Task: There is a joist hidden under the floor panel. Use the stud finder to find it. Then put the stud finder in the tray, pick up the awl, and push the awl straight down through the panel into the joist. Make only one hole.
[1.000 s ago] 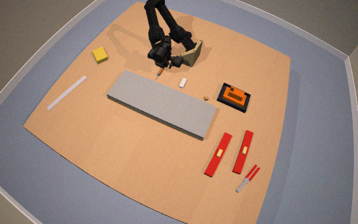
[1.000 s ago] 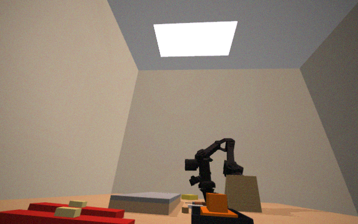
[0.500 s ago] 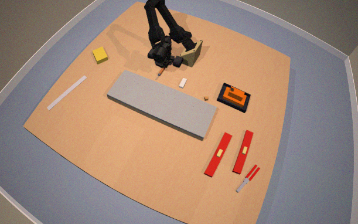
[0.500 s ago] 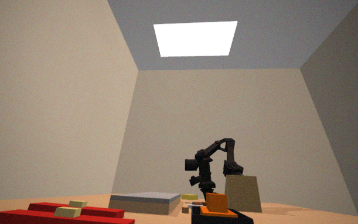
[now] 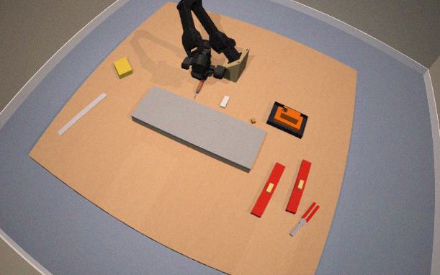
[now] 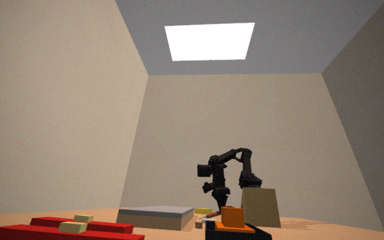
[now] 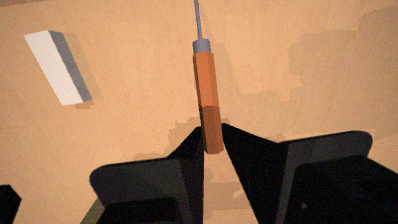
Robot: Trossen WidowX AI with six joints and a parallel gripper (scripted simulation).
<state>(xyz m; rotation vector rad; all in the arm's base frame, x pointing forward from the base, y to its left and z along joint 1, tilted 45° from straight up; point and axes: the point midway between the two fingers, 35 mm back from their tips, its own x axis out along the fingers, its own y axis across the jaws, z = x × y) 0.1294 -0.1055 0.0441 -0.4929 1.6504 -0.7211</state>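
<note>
My gripper (image 7: 211,129) is shut on the rear part of the orange handle of the awl (image 7: 206,80) (image 5: 199,87) (image 6: 213,215). The awl's thin grey shaft points away from the fingers, toward the panel, and in the exterior view its tip end is a little lower than its handle. The grey floor panel (image 5: 199,126) (image 6: 154,210) lies in front of the gripper; no joist shows on its top. The orange stud finder (image 5: 289,116) (image 6: 232,217) sits in the black tray (image 5: 284,132) (image 6: 210,234), right of the panel in the top view.
A white block (image 5: 225,101) (image 7: 55,67) lies beside the awl. A small brown cube (image 5: 253,120) is near the panel. A tan board (image 5: 240,68) (image 6: 261,207) stands by the arm. A yellow block (image 5: 122,67), a pale strip (image 5: 82,114), two red levels and red-handled pliers (image 5: 303,221) lie farther out.
</note>
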